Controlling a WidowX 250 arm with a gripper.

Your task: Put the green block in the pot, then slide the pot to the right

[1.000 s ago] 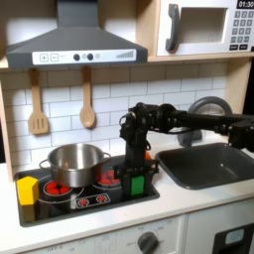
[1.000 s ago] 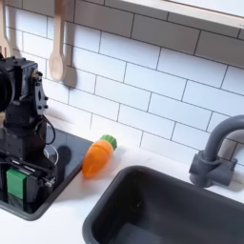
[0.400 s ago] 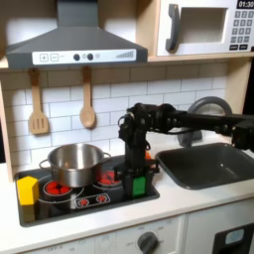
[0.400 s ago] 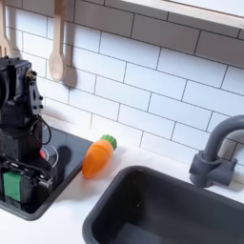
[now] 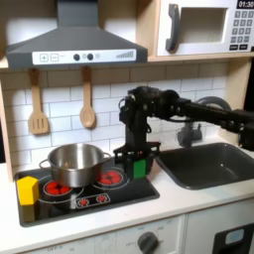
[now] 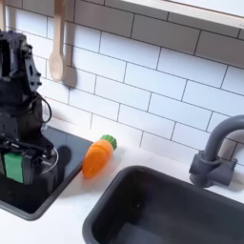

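Note:
My gripper (image 5: 137, 167) is shut on the small green block (image 5: 141, 170) and holds it a little above the stove's right side. The black arm reaches in from the first exterior view's right. The silver pot (image 5: 74, 163) stands on the stove's back left burner, to the left of the gripper and apart from it, and its inside shows within its rim. At the second exterior view's left edge, the gripper (image 6: 19, 168) hangs over the black stove top with the green block (image 6: 12, 165) between its fingers.
A yellow block (image 5: 28, 190) stands at the stove's (image 5: 89, 201) front left corner. An orange carrot (image 6: 97, 155) lies between the stove and the dark sink (image 6: 162, 205). A grey faucet (image 6: 215, 152) rises behind the sink. Two wooden utensils (image 5: 87, 107) hang on the tiled wall.
The gripper has risen off the stove top with the green block in it. The pot, yellow block and carrot have stayed put.

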